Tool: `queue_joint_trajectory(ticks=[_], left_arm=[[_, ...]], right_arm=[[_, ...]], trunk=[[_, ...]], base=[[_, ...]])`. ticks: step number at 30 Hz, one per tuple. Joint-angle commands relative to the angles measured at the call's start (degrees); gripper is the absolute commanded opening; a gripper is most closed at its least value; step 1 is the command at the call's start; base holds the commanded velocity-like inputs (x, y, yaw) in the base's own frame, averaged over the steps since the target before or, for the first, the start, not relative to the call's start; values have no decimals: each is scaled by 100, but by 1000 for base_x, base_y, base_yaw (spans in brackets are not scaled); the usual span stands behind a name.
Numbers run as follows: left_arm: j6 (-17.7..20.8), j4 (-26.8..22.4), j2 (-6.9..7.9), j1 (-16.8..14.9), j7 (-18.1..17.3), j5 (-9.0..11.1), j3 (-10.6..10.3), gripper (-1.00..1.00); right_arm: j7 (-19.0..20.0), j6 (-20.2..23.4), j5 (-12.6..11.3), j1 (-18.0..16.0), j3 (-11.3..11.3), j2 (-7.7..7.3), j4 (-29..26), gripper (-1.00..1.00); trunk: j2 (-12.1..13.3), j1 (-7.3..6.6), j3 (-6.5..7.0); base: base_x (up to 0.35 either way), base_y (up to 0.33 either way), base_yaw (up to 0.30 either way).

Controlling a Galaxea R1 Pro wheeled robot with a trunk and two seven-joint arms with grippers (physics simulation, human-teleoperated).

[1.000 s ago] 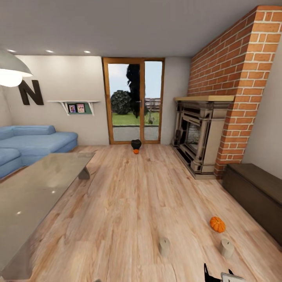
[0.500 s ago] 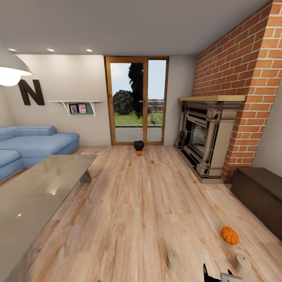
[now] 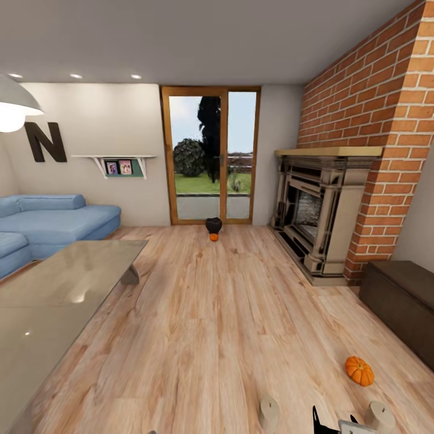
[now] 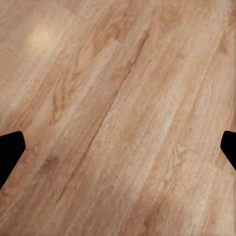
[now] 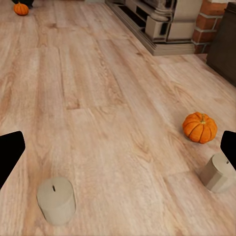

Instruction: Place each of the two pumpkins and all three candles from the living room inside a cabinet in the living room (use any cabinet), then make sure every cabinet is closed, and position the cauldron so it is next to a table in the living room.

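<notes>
Robot nears floor-strewn near pumpkin [image 3: 359, 370] and candles [image 5: 56, 200]; right hand [image 5: 118, 147] spread, empty, a pickup seemingly next, cabinet [image 3: 401, 304] beside

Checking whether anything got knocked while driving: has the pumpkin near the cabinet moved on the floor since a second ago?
No. The near pumpkin keeps its place relative to the candle beside it and the cabinet; all shift together in the head view, so the camera moved.

Open floor [image 3: 211, 313] ahead; two candles [image 5: 56, 200] and pumpkin [image 5: 199, 127] stand nearby
</notes>
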Motion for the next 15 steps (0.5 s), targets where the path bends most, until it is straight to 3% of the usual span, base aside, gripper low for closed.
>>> queue_joint_trajectory(ticks=[1, 15], left_arm=[[-14, -1, 0, -3, 43, 8, -47, 100], [-19, -1, 5, -3, 65, 8, -40, 100]], right_arm=[[15, -23, 4, -6, -33, -3, 10, 100], [15, -15, 4, -6, -33, -8, 10, 100]], trunk=[[-3, 0, -11], [-3, 0, -125]], base=[[48, 0, 0], [8, 0, 0]])
